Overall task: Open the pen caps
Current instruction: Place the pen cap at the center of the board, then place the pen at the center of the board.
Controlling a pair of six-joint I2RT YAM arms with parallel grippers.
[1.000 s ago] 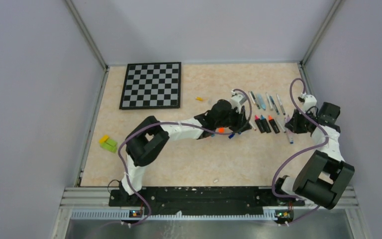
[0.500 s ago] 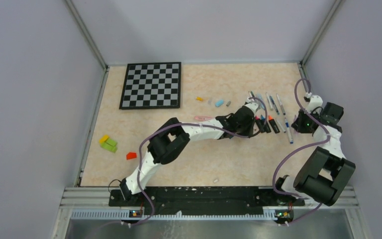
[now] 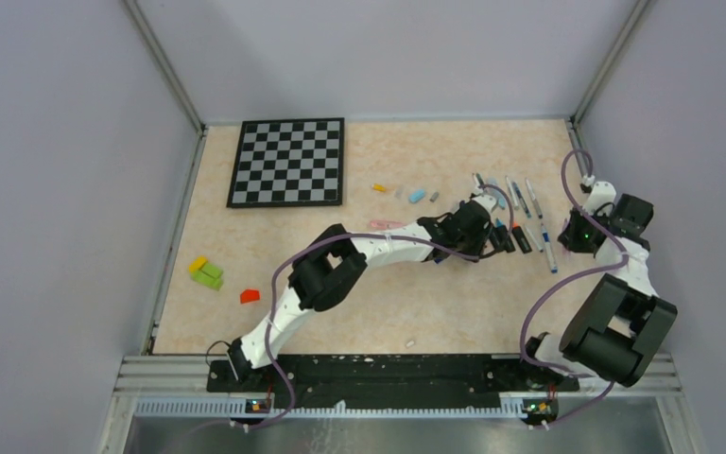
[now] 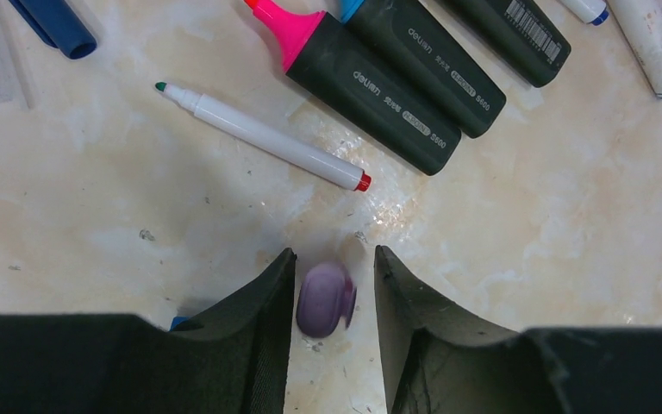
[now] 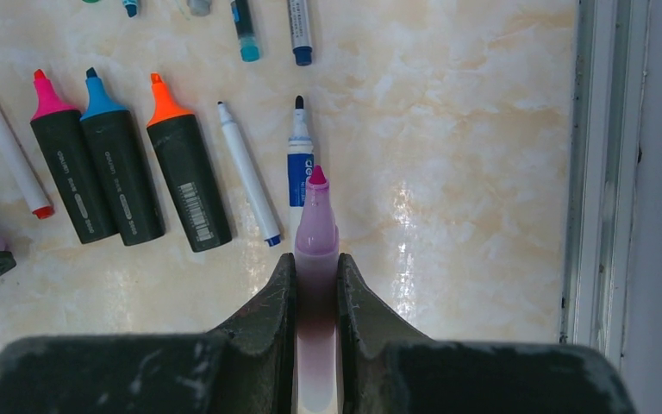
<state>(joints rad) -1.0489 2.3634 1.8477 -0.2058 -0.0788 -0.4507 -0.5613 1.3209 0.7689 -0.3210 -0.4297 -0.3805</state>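
looks nearly done: the lilac cap (image 4: pixel 326 299) lies loose between the parted left pincer (image 4: pixel 334 252), the right pincer (image 5: pixel 315 257) clamps the bared lilac pen (image 5: pixel 316 228), and nearby highlighters (image 5: pixel 121 185) lie uncapped on the tabletop (image 5: pixel 465 129).

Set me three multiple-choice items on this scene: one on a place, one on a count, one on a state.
1. Where is the lilac cap?
A) on the chessboard
B) between the fingers of the left gripper
C) beside the green block

2. How many black highlighters lie side by side?
A) two
B) three
C) five

3. The lilac pen in the right gripper is:
A) capped
B) lying loose on the table
C) uncapped

Answers:
1 B, the left wrist view shows it in the gap between open jaws.
2 B, their tips are pink, blue and orange.
3 C, its magenta tip is bare beyond the shut jaws.
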